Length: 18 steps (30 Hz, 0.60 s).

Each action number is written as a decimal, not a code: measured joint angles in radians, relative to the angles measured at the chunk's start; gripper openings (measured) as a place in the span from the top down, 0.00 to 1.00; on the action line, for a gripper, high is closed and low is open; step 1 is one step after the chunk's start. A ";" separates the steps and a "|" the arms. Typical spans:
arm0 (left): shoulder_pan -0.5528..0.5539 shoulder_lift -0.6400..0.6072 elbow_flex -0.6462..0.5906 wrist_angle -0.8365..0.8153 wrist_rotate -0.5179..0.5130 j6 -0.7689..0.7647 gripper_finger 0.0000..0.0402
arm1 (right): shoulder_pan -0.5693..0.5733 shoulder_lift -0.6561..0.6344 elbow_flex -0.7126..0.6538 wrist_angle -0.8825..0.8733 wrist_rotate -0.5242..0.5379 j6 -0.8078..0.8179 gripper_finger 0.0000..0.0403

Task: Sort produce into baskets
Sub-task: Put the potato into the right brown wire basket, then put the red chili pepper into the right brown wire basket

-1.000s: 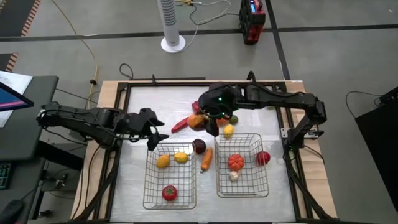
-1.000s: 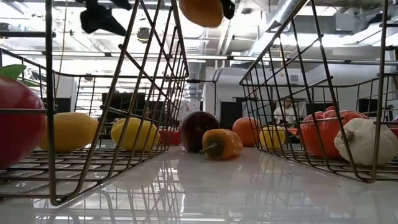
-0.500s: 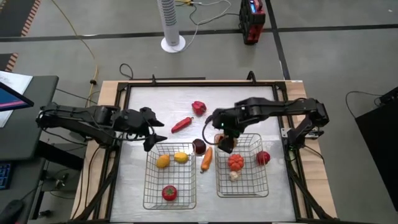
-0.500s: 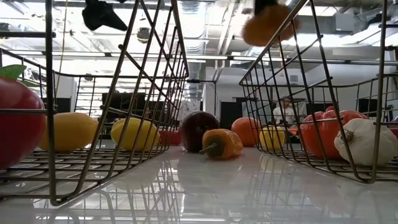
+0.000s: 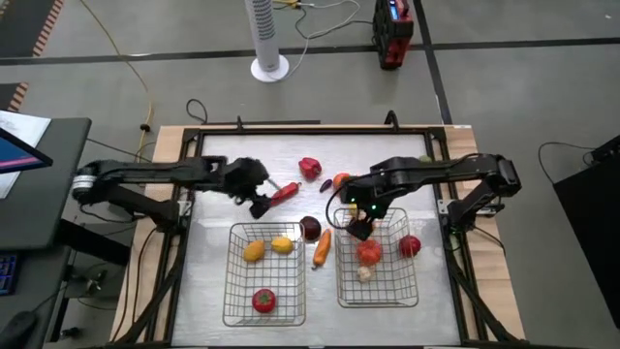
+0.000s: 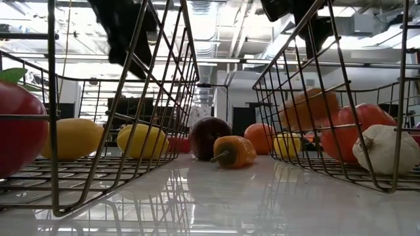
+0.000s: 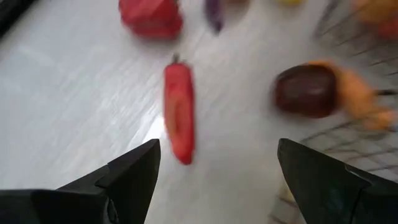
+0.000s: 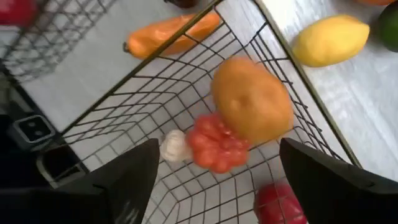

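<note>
My left gripper (image 5: 260, 201) is open and empty above the table, just left of the red chili (image 5: 284, 191), which lies flat ahead of the fingers in the left wrist view (image 7: 178, 112). My right gripper (image 5: 358, 221) is open over the far left corner of the right wire basket (image 5: 399, 291). An orange round (image 8: 252, 99) is below it inside that basket, clear of the fingers and blurred in the low view (image 6: 308, 108). The left basket (image 5: 232, 291) holds two yellow pieces and a red one.
The right basket also holds a red ribbed piece (image 8: 214, 146) and garlic (image 8: 174, 146); a red round (image 5: 411, 246) lies just outside it, to the right. A dark purple round (image 5: 310, 229) and an orange pepper (image 5: 322, 248) lie between the baskets. A red pepper (image 5: 309, 168) and a lemon (image 8: 329, 40) lie farther back.
My right gripper has carried the orange round from the far middle of the table toward the near edge, over the right basket, and let go; the round has dropped into the basket. My left gripper has gone right and far, toward the red chili.
</note>
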 joint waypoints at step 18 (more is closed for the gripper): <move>0.165 0.414 0.022 0.278 0.132 0.080 0.23 | -0.106 -0.220 0.000 0.023 0.034 -0.039 0.10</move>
